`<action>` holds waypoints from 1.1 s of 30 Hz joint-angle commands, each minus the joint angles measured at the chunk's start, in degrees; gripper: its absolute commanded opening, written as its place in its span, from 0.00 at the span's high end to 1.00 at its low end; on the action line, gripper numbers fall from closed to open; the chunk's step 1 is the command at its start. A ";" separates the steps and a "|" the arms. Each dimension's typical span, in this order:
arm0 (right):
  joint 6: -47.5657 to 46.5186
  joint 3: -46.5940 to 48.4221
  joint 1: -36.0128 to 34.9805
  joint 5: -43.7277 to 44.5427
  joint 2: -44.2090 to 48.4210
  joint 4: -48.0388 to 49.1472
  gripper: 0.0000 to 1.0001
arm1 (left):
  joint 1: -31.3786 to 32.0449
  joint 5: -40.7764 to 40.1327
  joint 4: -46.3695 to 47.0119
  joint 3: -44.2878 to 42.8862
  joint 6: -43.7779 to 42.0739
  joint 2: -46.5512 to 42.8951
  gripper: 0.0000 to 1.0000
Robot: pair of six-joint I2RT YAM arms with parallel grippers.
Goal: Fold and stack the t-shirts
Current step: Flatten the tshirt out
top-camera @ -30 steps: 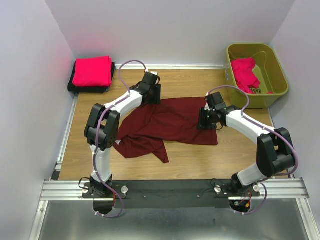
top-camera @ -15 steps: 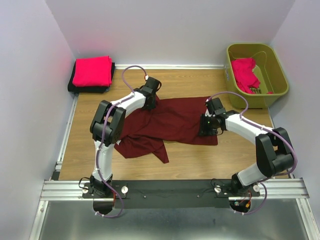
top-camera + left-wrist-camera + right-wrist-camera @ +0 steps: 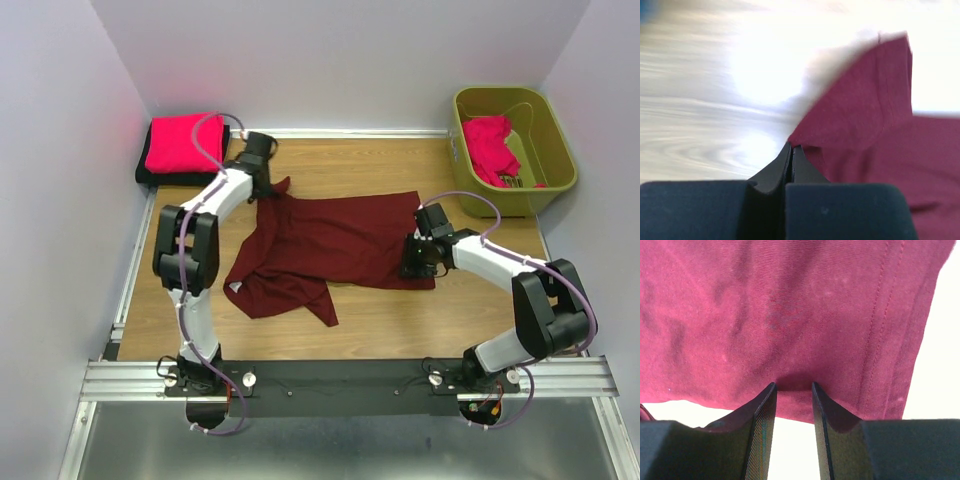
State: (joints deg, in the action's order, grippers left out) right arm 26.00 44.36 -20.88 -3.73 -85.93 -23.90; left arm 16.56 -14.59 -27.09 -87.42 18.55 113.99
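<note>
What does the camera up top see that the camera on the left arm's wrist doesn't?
Only the top view shows the olive-green plastic bin holding a pinkish-red cloth t-shirt, the folded pinkish-red t-shirt stacked on a black one in the far left corner, and the right claw. Only the left wrist view shows, close up, the left claw pinched shut on the edge of the dark maroon cloth t-shirt, plus its stitched hem. Both show that maroon shirt lying on the wooden table.
</note>
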 commanded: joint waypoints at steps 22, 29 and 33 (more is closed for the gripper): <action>1.34 -0.51 4.71 9.18 4.98 -9.58 0.59 | -13.92 -15.11 -1.03 -5.86 1.58 -5.35 0.28; -4.20 8.10 3.66 1.73 6.30 -8.10 0.58 | -3.23 -5.29 2.13 12.67 2.90 -18.19 0.29; -4.73 12.24 3.39 -0.58 2.97 -5.81 0.58 | 1.54 0.96 2.30 19.46 7.29 -19.16 0.33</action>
State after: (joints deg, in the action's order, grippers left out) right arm 23.64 53.12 -16.91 -0.93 -81.01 -31.83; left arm 13.39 -20.18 -26.20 -73.08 21.56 95.90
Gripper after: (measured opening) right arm 0.416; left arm 0.676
